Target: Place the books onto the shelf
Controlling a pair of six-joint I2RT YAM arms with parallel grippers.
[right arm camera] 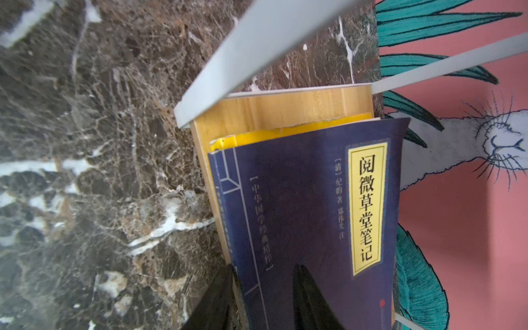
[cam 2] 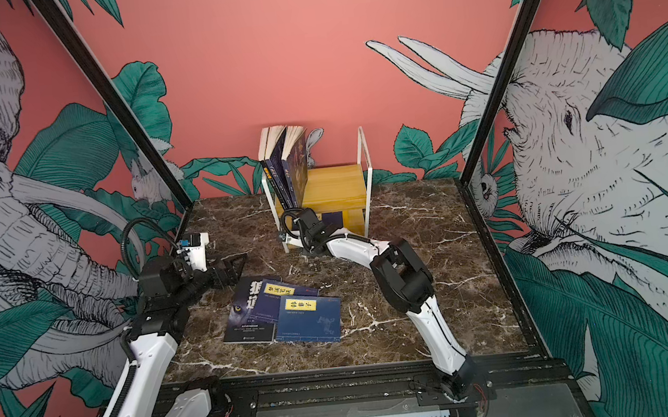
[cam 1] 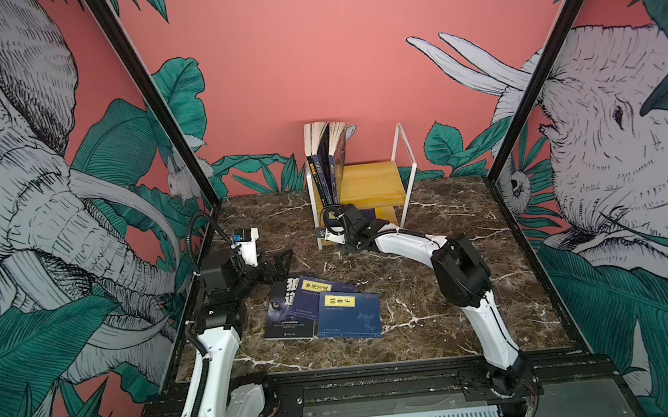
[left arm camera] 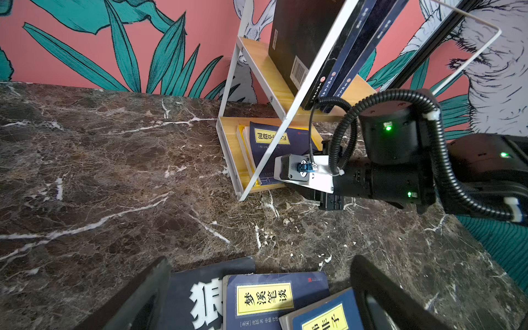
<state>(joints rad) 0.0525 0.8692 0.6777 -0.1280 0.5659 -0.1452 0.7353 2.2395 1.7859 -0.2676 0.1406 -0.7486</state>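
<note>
Pinching the navy book (right arm camera: pixel 300 205) is the right gripper (right arm camera: pixel 263 270); long axis runs across the shelf (right arm camera: pixel 285 105) (title top toward its left side). Left gripper (cam 1: pixel 281 266) gapes wide.

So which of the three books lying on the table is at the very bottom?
The black book with the wolf's eye: a yellow-labelled navy book overlaps it, and the front navy book overlaps that one.

Your dark marble tabletop (cam 1: pixel 436 291) is walled by a pink jungle mural (cam 1: pixel 309 53), elephants (cam 1: pixel 4 145) left and right. At far centre a dark book with yellow spine lettering (cam 1: pixel 313 169) stands upright; a yellow book (right arm camera: pixel 257 137) lies flat, mostly covered.
</note>
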